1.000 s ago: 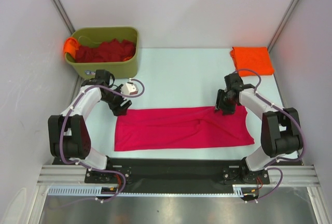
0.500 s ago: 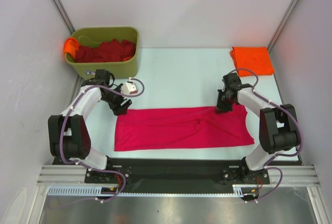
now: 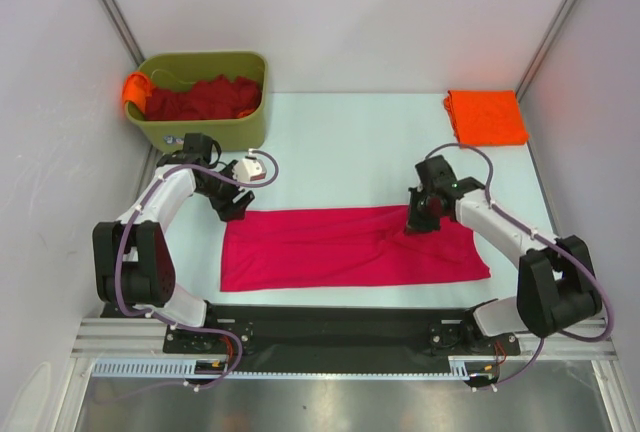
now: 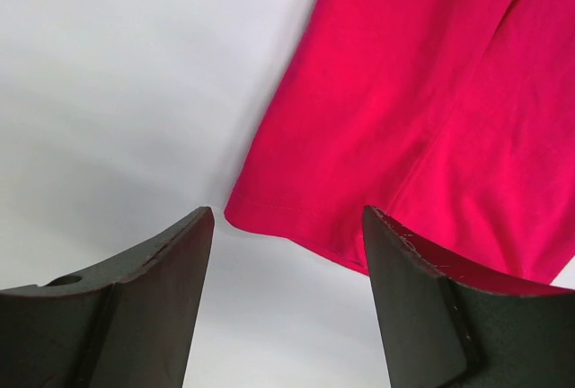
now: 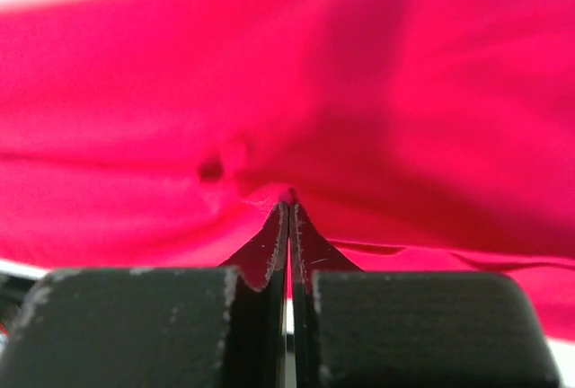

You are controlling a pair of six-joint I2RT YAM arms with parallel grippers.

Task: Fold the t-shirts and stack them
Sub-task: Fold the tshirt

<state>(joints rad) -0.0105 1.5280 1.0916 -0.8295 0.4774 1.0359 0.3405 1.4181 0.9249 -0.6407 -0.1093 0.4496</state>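
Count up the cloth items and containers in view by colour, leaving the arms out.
1 crimson-pink t-shirt, spread flat
2 orange: the folded orange t-shirt and the draped orange piece on the bin's rim
1 dark red heap in the bin; the shirts in it cannot be told apart
1 olive-green bin
Total: 5

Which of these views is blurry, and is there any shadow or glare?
Right wrist view: the pink shirt fills the frame, soft and out of focus, while the shut right claw is sharper. Left wrist view: shirt edge crisp, soft grey shadow on the table. Top view: evenly lit, sharp.
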